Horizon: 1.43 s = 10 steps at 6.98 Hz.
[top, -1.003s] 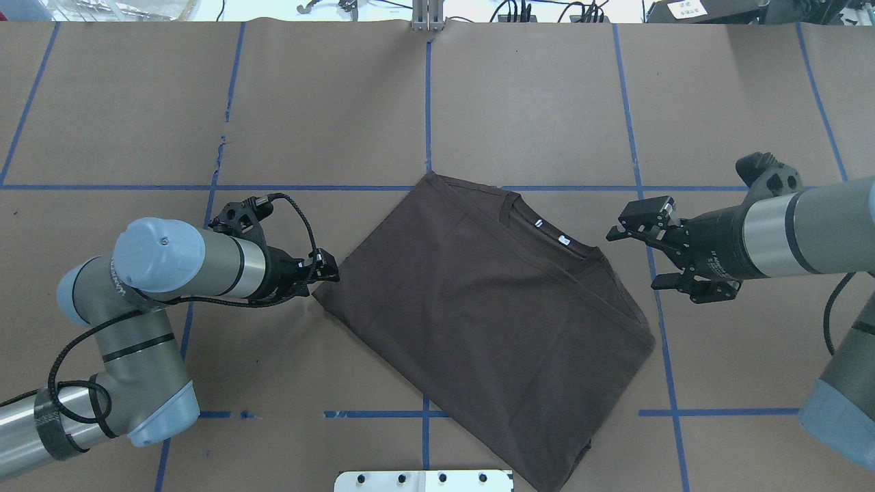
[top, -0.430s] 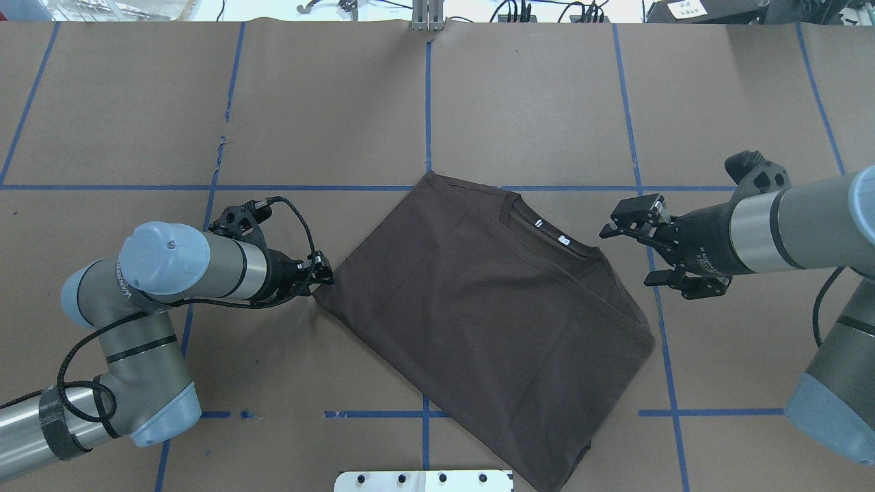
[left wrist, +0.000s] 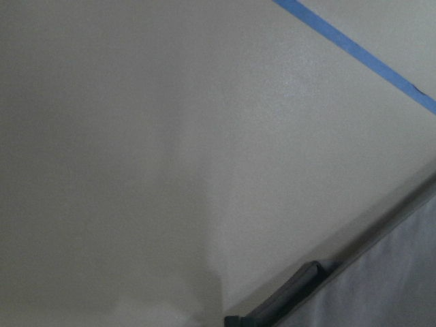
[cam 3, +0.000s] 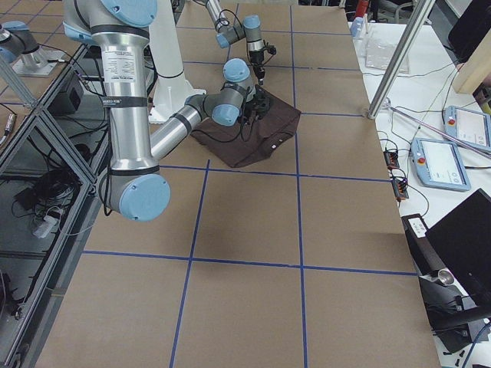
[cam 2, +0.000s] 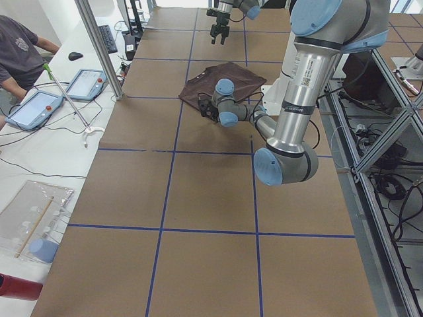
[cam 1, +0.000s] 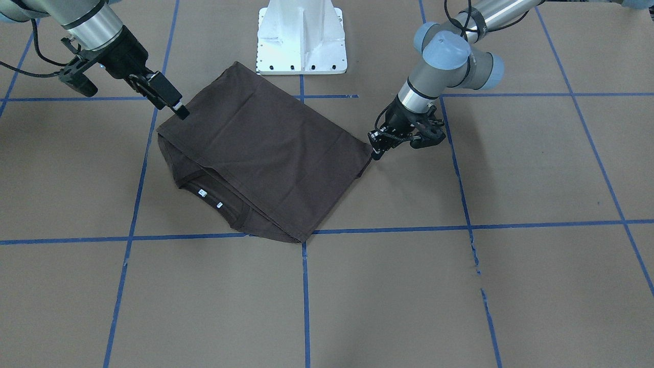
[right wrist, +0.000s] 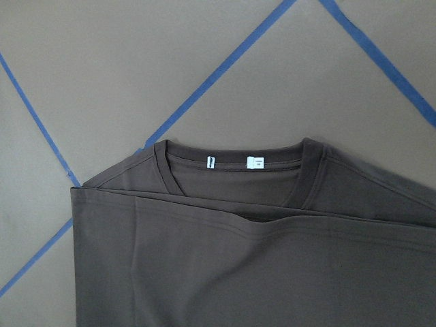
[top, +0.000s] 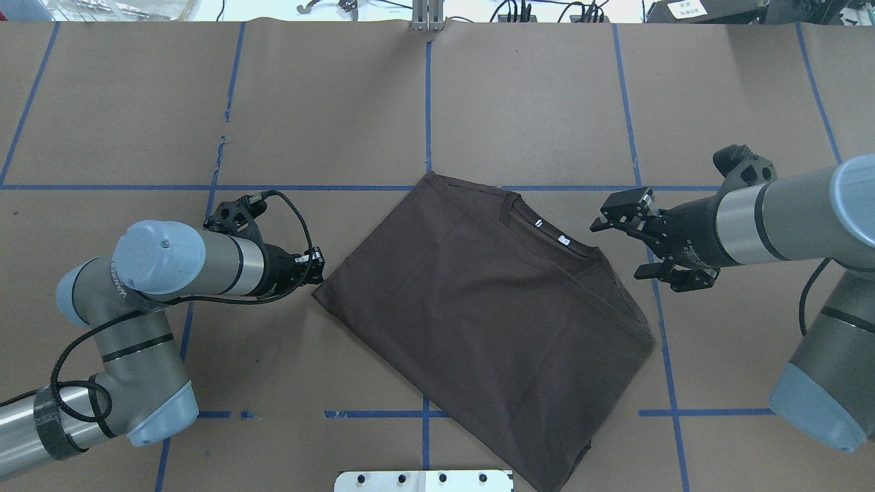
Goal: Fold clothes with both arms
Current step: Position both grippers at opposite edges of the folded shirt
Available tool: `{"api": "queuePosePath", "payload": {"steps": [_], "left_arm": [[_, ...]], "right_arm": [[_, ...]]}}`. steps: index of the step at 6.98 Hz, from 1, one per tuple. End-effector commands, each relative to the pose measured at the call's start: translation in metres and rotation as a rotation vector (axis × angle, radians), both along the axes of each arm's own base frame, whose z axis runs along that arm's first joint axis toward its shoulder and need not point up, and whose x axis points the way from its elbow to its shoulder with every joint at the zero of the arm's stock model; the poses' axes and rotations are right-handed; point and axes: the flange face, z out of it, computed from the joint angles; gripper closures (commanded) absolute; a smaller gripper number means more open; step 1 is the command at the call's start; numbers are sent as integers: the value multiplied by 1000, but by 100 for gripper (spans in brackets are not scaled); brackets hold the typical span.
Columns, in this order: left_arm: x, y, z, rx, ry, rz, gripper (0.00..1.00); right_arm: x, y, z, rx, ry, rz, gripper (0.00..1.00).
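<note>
The dark brown t-shirt [top: 478, 314] lies flat in the middle of the table [top: 547, 102], already folded into a slanted rectangle with its collar [right wrist: 231, 160] and white tags [right wrist: 255, 161] showing. I judge most of the folding done, with perhaps one fold left. My right gripper [top: 617, 249] hovers wide open and empty beside the collar end, while my left gripper [top: 318, 268] sits low by the opposite corner, shut, and I cannot tell whether it is pinching cloth.

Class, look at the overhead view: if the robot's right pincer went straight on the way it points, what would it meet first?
Most likely the brown t-shirt, at its shoulder edge beside the collar. The open right pincer seems angled down toward it, but it is still well above the table.
</note>
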Motion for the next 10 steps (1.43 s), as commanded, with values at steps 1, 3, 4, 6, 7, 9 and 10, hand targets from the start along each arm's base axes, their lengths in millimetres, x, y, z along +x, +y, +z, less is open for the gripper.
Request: {"api": "queuePosePath", "payload": {"steps": [1,3,4,6,7,9,10], "left_arm": [[-28,-40,-8,77,-38,-37,100],[-38,-196,-5,56,-129,-200,100],[-29,-265,-23,41,-141,-254,100],[-34,-266,-43,64,-87,-233,100],[-49,-232,-34,57,-40,-166,77],[-66,-99,-19,74,31,-2,52],[-70,-77,-12,66,33,17,44]], "right_arm": [[-17,-16,-8,12,-6,2,0],[-19,-20,-5,18,10,24,0],[-24,-22,-7,22,10,23,0],[-29,-25,-13,26,2,23,0],[-29,-26,-12,26,5,23,0],[-28,-25,-14,27,1,24,0],[-28,-25,-14,27,1,24,0]]}}
